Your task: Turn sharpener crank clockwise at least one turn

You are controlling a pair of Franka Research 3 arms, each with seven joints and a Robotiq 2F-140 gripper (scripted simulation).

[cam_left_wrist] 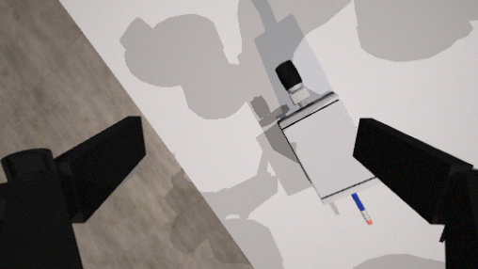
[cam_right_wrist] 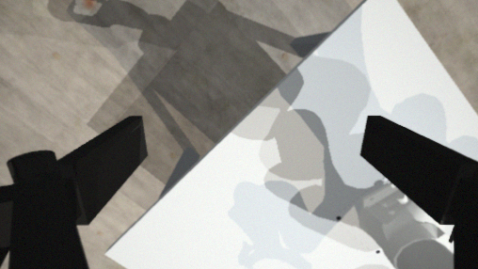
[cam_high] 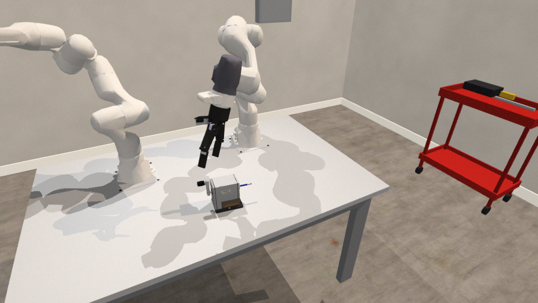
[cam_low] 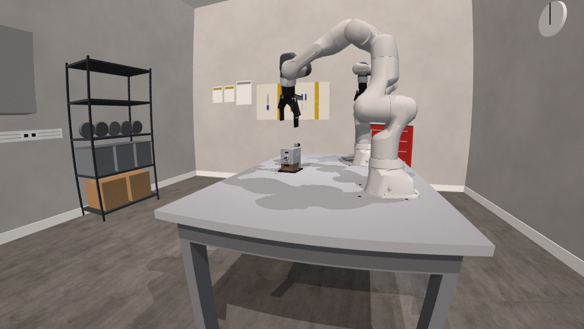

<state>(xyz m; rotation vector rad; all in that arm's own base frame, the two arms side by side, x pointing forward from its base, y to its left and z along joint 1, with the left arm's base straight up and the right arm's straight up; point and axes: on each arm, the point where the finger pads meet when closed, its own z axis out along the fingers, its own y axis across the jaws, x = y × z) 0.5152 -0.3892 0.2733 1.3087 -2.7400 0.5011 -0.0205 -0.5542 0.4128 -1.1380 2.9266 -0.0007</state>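
On the surface (cam_high: 301,150) (cam_low: 318,220) (cam_left_wrist: 310,230) (cam_right_wrist: 188,221) the sharpener (cam_high: 225,192) (cam_low: 290,157) (cam_left_wrist: 329,150) stands upright, its crank knob (cam_high: 200,183) (cam_low: 298,145) (cam_left_wrist: 288,75) jutting sideways, reachable by the left claw (cam_high: 209,161) (cam_low: 288,122) (cam_left_wrist: 250,136), spread wide above, probably to descend around it; the right claw (cam_low: 359,97) (cam_right_wrist: 254,135) is wide too.
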